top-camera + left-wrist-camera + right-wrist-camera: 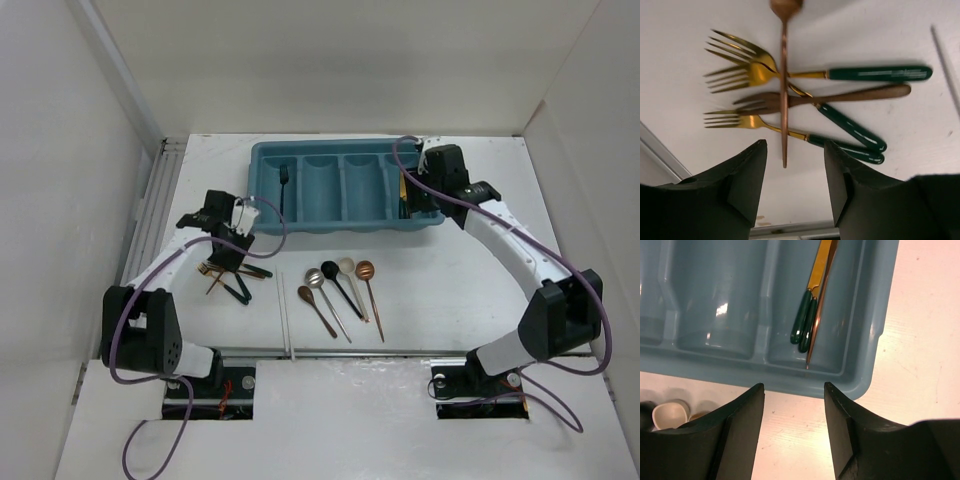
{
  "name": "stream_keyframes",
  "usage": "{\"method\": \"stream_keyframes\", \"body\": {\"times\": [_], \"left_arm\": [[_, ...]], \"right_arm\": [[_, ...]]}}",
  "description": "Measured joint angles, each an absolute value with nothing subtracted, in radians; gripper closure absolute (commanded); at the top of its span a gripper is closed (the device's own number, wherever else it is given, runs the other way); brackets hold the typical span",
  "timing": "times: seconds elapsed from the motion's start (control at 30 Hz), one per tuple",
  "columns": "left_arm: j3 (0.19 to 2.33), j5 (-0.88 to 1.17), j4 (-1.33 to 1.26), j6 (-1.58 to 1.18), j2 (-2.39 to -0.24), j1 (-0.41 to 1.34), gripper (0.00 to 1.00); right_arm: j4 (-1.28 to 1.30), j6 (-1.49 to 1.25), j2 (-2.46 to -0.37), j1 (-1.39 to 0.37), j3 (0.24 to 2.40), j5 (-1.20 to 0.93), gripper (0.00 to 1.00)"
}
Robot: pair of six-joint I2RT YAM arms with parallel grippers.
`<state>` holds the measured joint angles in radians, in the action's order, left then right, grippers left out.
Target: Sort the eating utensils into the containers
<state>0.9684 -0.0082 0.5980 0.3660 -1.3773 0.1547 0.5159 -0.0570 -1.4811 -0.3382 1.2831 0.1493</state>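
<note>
At the lower left of the top view, my left gripper [228, 252] hangs over a tangle of forks [760, 64] on the table [450, 285]. Its jaws are apart and grip nothing. A copper utensil [784, 100] lies across the forks. At the upper right, my right gripper [414, 204] hovers at the near end of the teal tray [262, 160], jaws apart and empty. In the rightmost slot, green-handled utensils [802, 320] lie beside a copper one. A black fork [285, 180] lies in the leftmost slot. Five spoons [328, 268] and white chopsticks [285, 315] lie mid-table.
</note>
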Motion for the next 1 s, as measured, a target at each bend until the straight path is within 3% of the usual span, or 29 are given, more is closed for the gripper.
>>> {"method": "stream_keyframes", "body": {"times": [0.3,0.6,0.77,0.87,0.93,1.0], "left_arm": [[0.926,0.010,0.535,0.413,-1.506,0.110,0.62],[0.925,0.014,0.464,0.426,-1.580,0.086,0.79],[0.932,0.034,0.460,0.431,-1.589,0.084,0.80],[0.932,0.048,0.459,0.429,-1.590,0.081,0.87],[0.933,0.054,0.460,0.430,-1.594,0.081,0.98],[0.936,0.057,0.460,0.430,-1.596,0.081,1.00]], "right_arm": [[0.522,-0.057,-1.443,-0.362,1.246,0.152,0.43],[0.524,-0.053,-1.377,-0.362,1.217,0.173,0.43],[0.525,-0.051,-1.377,-0.362,1.211,0.177,0.43],[0.525,-0.049,-1.377,-0.362,1.211,0.181,0.43],[0.525,-0.049,-1.377,-0.362,1.211,0.183,0.43],[0.525,-0.049,-1.377,-0.362,1.211,0.184,0.43]]}}
